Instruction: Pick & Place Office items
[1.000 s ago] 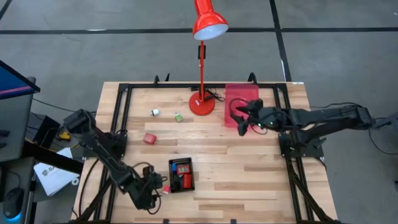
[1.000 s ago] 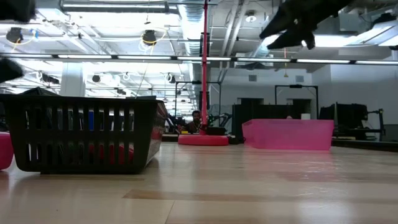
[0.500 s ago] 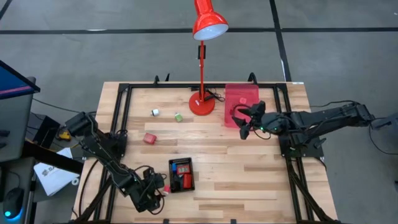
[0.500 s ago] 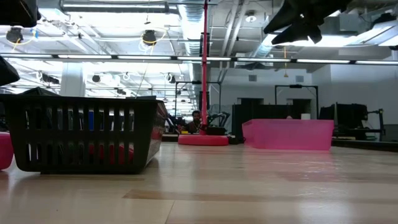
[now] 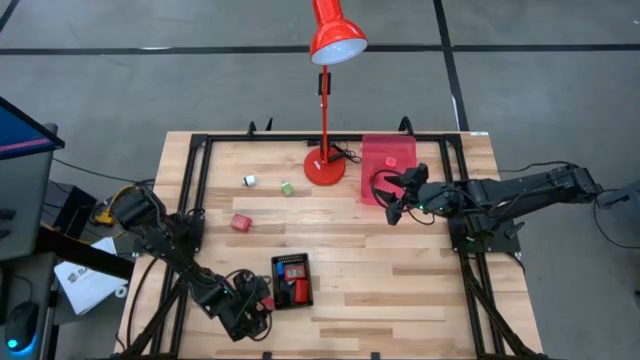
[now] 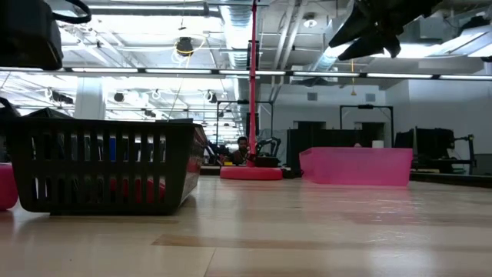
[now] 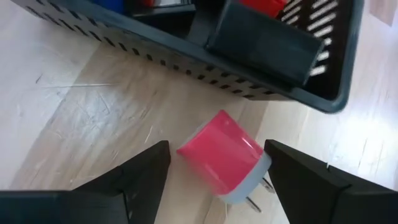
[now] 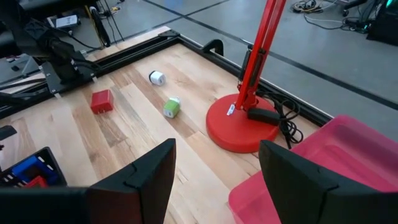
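A: Which step is this?
B: Reaching. The left pincer (image 7: 214, 171) hangs open astride a pink block (image 7: 224, 155) lying on the surface just beside the black tray (image 7: 298, 93).
A: Next?
B: Probably lower and close (right pincer (image 8: 214, 165) waits open by the pink tray (image 8: 348, 155)).

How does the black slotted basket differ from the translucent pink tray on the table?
The black slotted plastic basket is opaque with slit walls; the translucent pink plastic tray has solid, see-through walls. The basket sits near the front edge, beside the left gripper; the tray sits at the back, next to the red desk lamp's base. The basket holds red and blue items; the tray holds a small red item. Both are rectangular, open-topped containers on the wooden table.
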